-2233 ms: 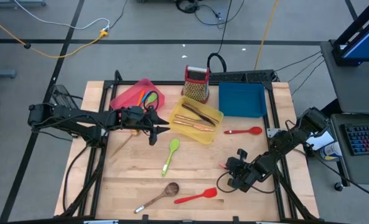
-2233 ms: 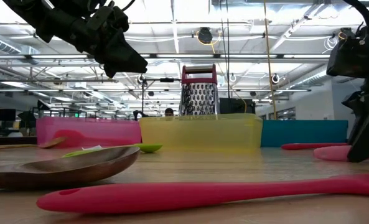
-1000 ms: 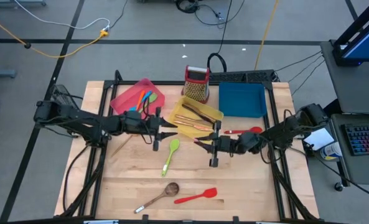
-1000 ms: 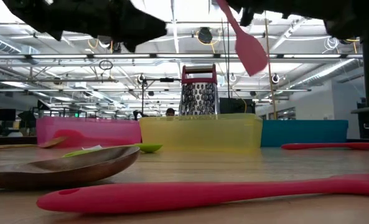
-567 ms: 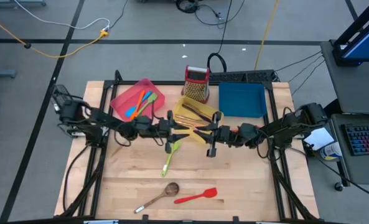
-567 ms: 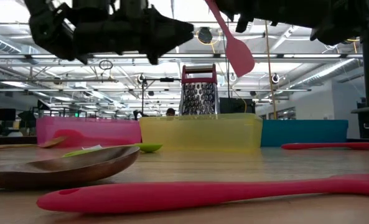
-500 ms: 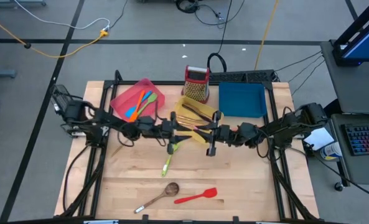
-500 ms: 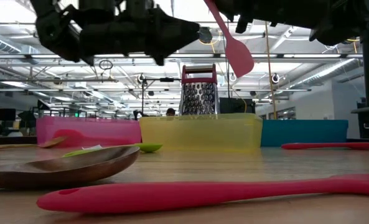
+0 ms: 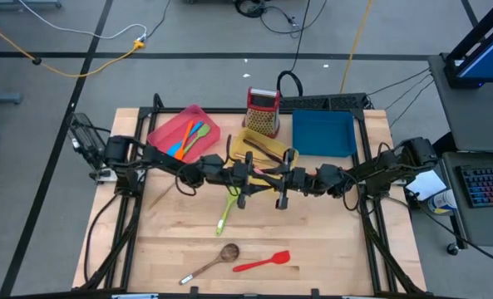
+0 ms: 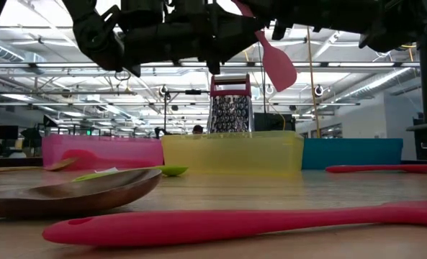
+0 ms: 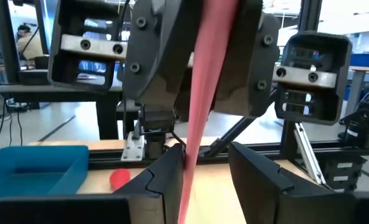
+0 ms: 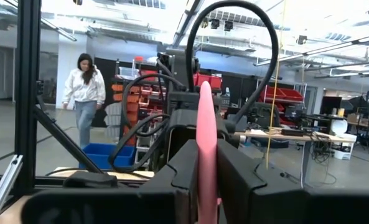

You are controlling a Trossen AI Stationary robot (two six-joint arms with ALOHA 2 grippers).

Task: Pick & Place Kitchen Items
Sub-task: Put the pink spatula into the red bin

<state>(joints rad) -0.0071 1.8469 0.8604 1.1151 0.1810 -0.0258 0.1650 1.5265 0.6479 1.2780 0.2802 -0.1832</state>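
Mid-air handover over the table (image 9: 329,249): pink silicone spatula (image 10: 274,61) clamped in right gripper (image 9: 273,175), left gripper (image 9: 254,176) newly arrived, jaws apart around it.

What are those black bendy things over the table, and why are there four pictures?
They are two robot arms, each ending in a claw. One camera looks down from above, one sits at table height, and one rides on each wrist. The right claw is shut on a pink spatula, held in the air over the middle of the table. The left claw is open, with the spatula's handle between its fingers, as if taking it over. On the table lie a green spoon, a brown spoon, a red spatula and three trays: pink, yellow and blue. A grater stands at the back.
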